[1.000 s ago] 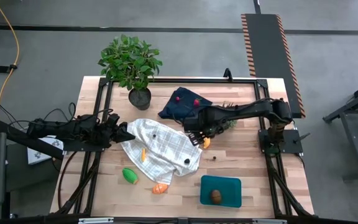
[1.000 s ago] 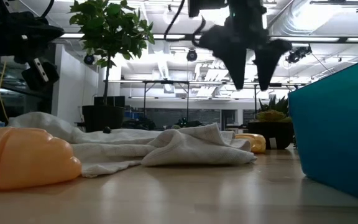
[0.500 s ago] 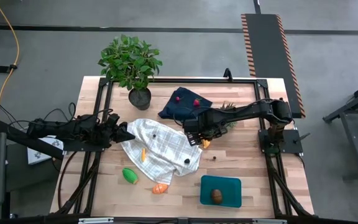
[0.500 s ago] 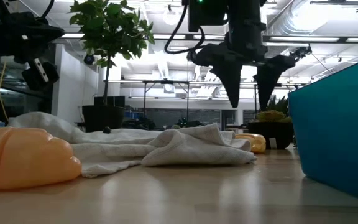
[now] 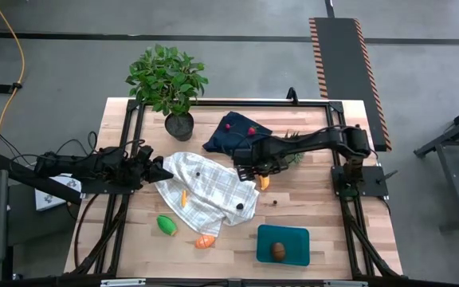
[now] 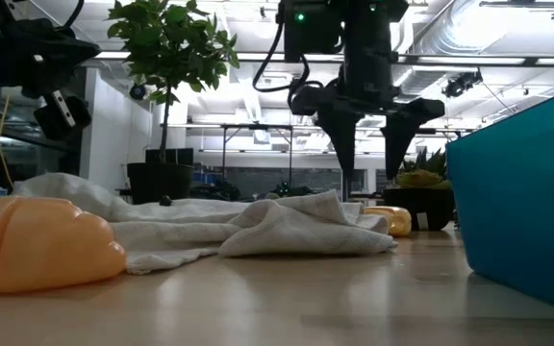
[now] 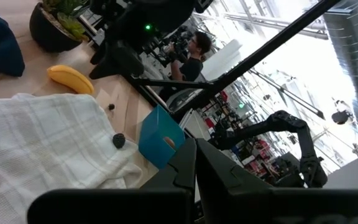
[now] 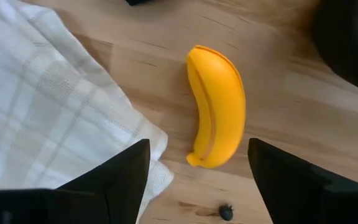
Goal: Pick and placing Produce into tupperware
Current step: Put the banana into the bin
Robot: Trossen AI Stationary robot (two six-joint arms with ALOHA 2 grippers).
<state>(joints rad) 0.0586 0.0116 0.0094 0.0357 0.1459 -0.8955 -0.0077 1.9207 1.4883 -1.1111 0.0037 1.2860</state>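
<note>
One yellow banana [image 8: 216, 106] lies on the wooden bench [image 5: 317, 211] just beside the edge of the white checked cloth [image 5: 209, 191], with the right end effector [image 5: 255, 173] poised directly above it, fingers spread apart and nothing between them. One brown round piece [image 5: 278, 250] sits inside the teal tupperware [image 5: 293, 235] near the front edge of the bench, while a green piece [image 5: 166, 225] and an orange piece [image 5: 205, 241] lie beside the cloth and two red berries [image 5: 240, 127] rest on the navy cloth [image 5: 221, 139]. Left end effector [image 5: 159, 170], fingers together, hovers still by the cloth's left edge.
</note>
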